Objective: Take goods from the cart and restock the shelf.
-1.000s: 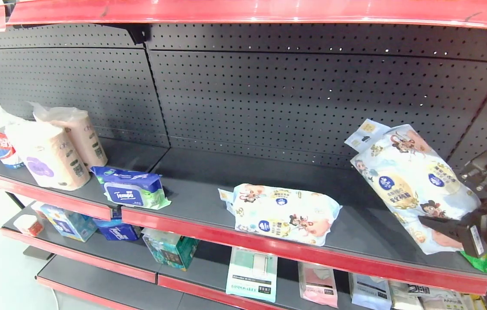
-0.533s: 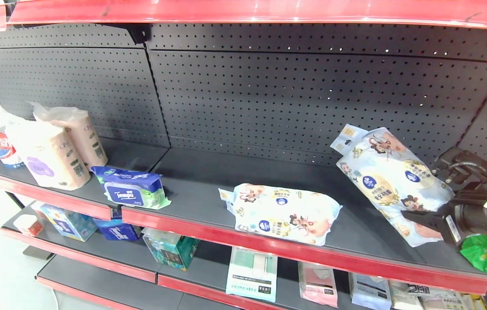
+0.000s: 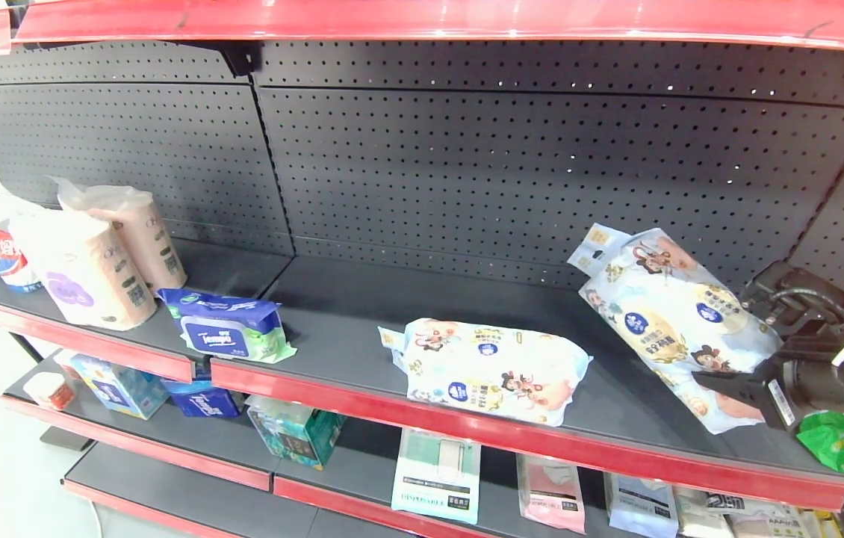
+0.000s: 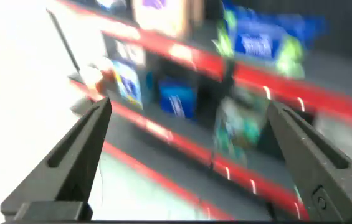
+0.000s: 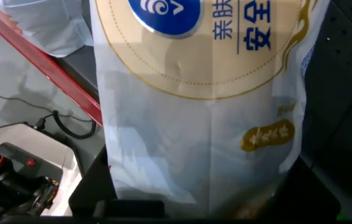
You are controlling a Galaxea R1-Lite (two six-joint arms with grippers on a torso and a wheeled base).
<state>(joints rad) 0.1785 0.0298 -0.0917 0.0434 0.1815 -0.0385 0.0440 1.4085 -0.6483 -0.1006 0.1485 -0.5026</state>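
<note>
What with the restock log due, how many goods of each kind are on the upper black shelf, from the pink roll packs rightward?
pink roll packs: 2
blue wipes pack: 1
cartoon-print packs: 2, one lying flat, one tilted in the right end effector
green pack: 1, partly hidden
Total: 6
</note>
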